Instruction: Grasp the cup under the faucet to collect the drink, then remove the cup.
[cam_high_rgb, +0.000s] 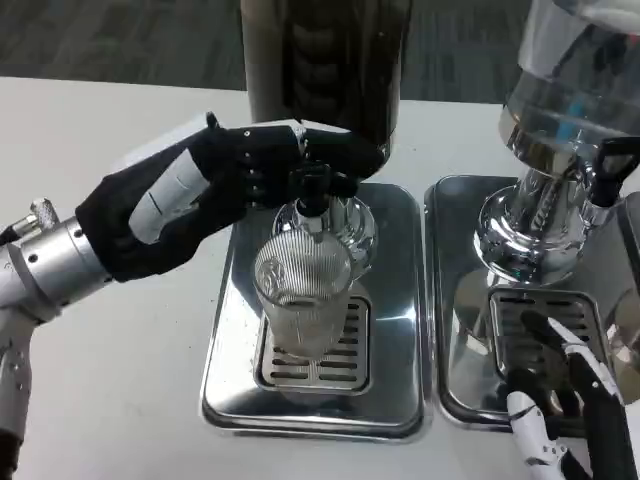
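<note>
Head view: my left hand (215, 185) rests its fingers on the black faucet lever (312, 185); the ribbed clear glass cup (302, 295) stands beneath on the steel drip tray (230, 385), contents unclear; my right hand (565, 400) is loosely spread, holding nothing.

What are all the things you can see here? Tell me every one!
cup: one, clear ribbed glass, standing on the grate of the left tray, under the faucet.
faucet: one, black, at the base of the left dispenser, above the cup.
left dispenser: one, dark tank, at the back of the left tray.
left tray: one, shiny silver, middle of the table.
right dispenser: one, clear tank on a chrome base, with a black tap.
right tray: one, shiny silver, beside the left tray.
table: one, white.
left hand: one, in a black cover, its fingers reaching to the faucet.
right hand: one, white and black, low over the right tray.
</note>
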